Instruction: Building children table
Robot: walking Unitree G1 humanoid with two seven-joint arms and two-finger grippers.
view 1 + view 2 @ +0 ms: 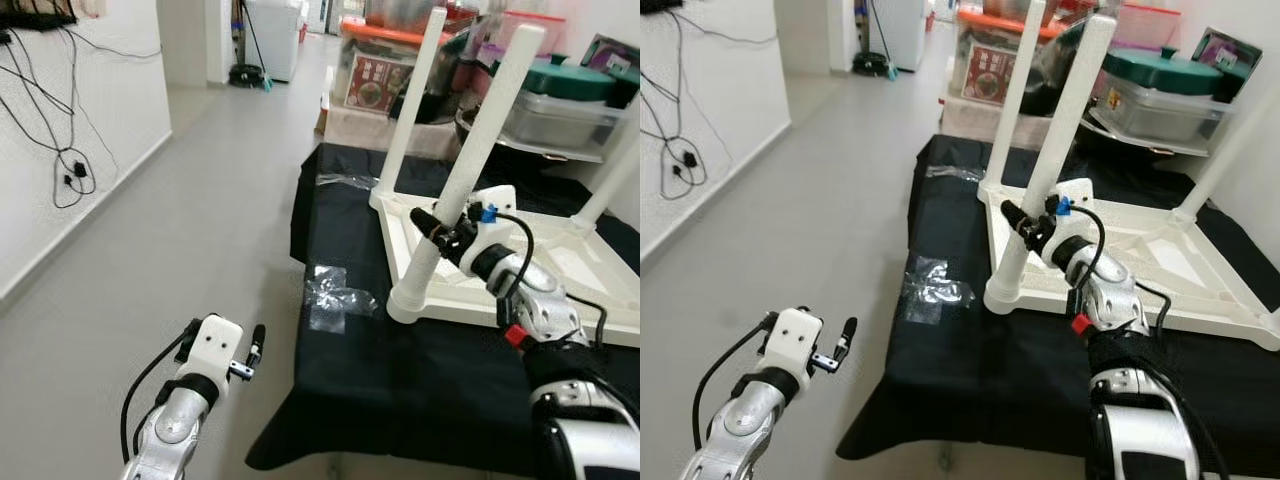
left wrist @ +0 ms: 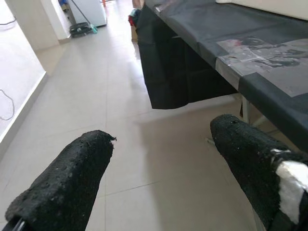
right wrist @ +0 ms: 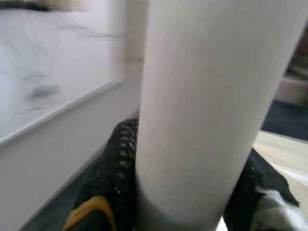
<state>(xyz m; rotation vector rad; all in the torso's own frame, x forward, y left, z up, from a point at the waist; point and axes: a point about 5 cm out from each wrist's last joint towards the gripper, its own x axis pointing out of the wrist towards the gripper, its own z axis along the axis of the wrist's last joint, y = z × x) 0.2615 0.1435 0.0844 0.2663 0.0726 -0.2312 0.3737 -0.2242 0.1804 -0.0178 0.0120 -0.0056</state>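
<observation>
Right pincer (image 1: 440,232) clamped on near table leg (image 1: 470,165), apparently seating it in the inverted tabletop (image 1: 560,275) at frame centre; left pincer (image 2: 159,178) idle, fingers apart.

The white plastic upturned children's table (image 1: 560,265) is showing plain white legs and underside. The black cloth-covered worktable (image 1: 400,370) beneath it is carrying clear, glinting plastic wrap (image 1: 335,297) at nine o'clock of the white tabletop. The right gripper (image 1: 432,229) is showing black fingers against a white leg (image 1: 470,170); the left gripper (image 1: 254,350) is black on a white mount. The pale grey tiled floor (image 1: 200,230) is plain. At twelve o'clock a teal pot lid (image 1: 570,78) is showing.
</observation>
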